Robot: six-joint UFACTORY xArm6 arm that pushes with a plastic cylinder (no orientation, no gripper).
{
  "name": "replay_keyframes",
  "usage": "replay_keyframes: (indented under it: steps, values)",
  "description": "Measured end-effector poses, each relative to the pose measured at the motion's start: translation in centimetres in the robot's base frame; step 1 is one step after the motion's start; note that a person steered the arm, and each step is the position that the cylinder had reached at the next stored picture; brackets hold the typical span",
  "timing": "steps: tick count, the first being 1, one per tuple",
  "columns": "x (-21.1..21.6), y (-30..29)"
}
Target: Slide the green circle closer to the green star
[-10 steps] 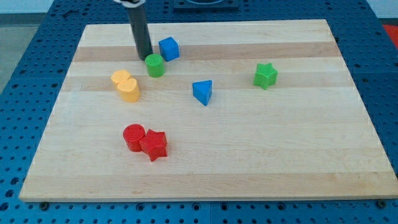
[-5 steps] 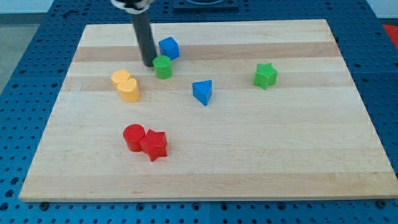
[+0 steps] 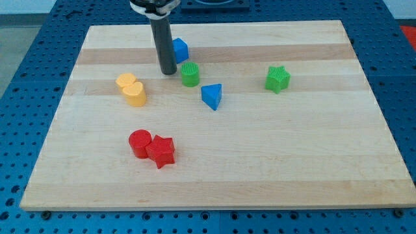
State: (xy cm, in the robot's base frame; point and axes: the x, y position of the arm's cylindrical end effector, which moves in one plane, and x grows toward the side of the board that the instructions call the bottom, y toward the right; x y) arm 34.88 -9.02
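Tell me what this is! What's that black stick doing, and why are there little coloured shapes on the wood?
The black stick is the end of a robot arm. It has no claw, so it holds nothing; it only pushes things along. One camera looks down at a wooden board. My tip stands just left of the green circle, very close to it. The job is to slide that circle toward the green star, over on the view's right. A blue triangle sits just below and right of the circle, and a blue cube peeks out behind the rod. Farther left are two yellow blocks. Near the bottom, a red circle and red star touch.
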Motion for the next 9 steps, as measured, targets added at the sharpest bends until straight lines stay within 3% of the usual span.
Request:
replay_keyframes:
  steps: [3, 7, 9]
  values:
    - [0.7, 11.9]
    - [3.7, 8.8]
    - [4.6, 14.5]
